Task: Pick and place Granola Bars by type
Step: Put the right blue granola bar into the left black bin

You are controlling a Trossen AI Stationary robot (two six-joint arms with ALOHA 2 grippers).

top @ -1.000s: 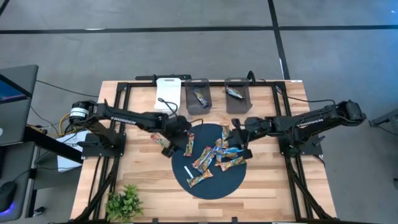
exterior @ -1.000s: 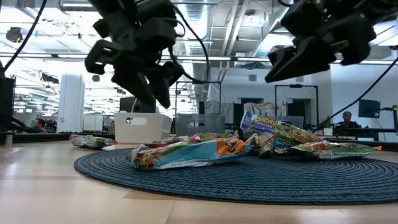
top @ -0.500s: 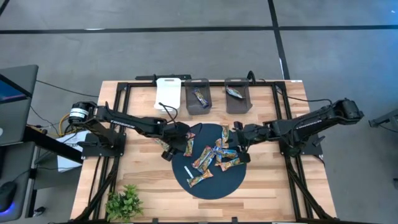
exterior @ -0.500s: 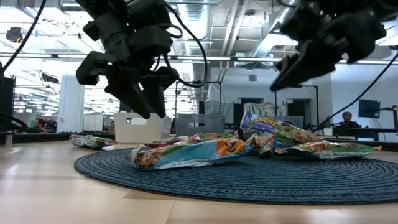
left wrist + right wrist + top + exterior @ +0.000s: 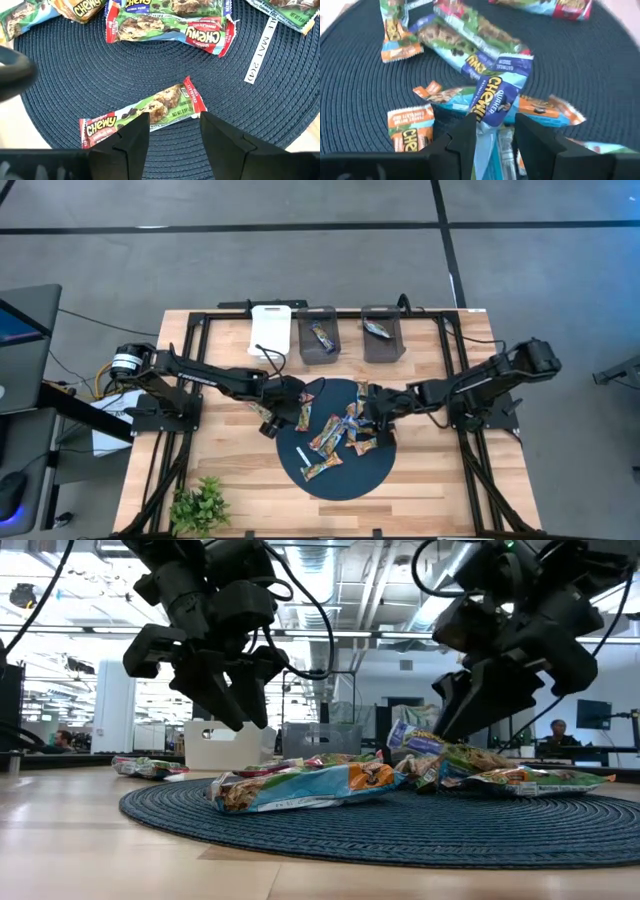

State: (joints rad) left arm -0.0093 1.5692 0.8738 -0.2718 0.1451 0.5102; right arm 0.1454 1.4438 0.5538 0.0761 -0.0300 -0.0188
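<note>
Several granola bars lie in a heap on a round dark blue mat (image 5: pixel 335 472). My left gripper (image 5: pixel 172 135) hangs open above the mat's left part. Just beyond its fingers a bar with red ends (image 5: pixel 145 112) lies flat and alone. My right gripper (image 5: pixel 495 145) is low over the heap's right side, also open. Its fingers stand on either side of one end of a blue-wrapped bar (image 5: pixel 494 97), which rests slanted on other bars. In the low view the right gripper (image 5: pixel 447 730) is close beside that blue bar (image 5: pixel 415 738).
At the table's far edge stand two dark bins (image 5: pixel 318 335) (image 5: pixel 381 332) with a bar in each, and a white container (image 5: pixel 270 330) to their left. A thin white printed label lies on the mat. A small plant (image 5: pixel 200 505) stands near the front left corner.
My right gripper has come down onto the heap, rolling a little as it went. Its fingers now straddle the blue bar's end. The bars lie as before.
</note>
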